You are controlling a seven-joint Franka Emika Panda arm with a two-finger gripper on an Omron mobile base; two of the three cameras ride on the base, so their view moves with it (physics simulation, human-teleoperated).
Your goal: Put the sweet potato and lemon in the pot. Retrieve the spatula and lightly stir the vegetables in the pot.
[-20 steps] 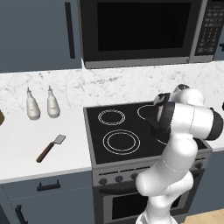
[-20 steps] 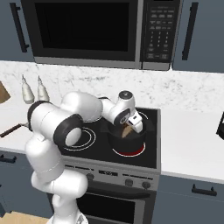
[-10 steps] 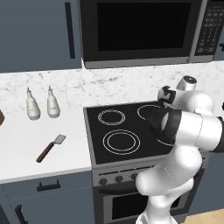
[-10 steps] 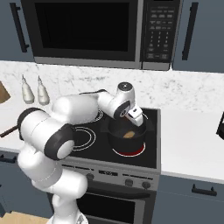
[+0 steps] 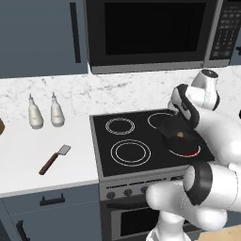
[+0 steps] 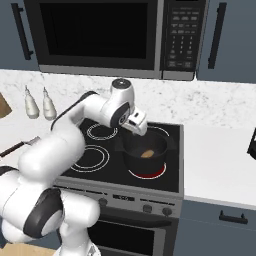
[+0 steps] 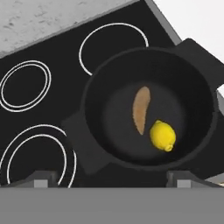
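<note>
1. Left base view: your arm bends up from 5 o'clock and hangs over the pot (image 5: 181,140); its body hides the claw. The spatula (image 5: 54,159) lies on the counter (image 5: 28,174) at 9 o'clock.
2. Right base view: your gripper (image 6: 134,125) sits at the pot's 10 o'clock rim, fingers hard to make out.
3. Hand view: jaws spread wide, empty. The sweet potato (image 7: 141,109) and lemon (image 7: 162,135) lie close together inside the pot.
</note>
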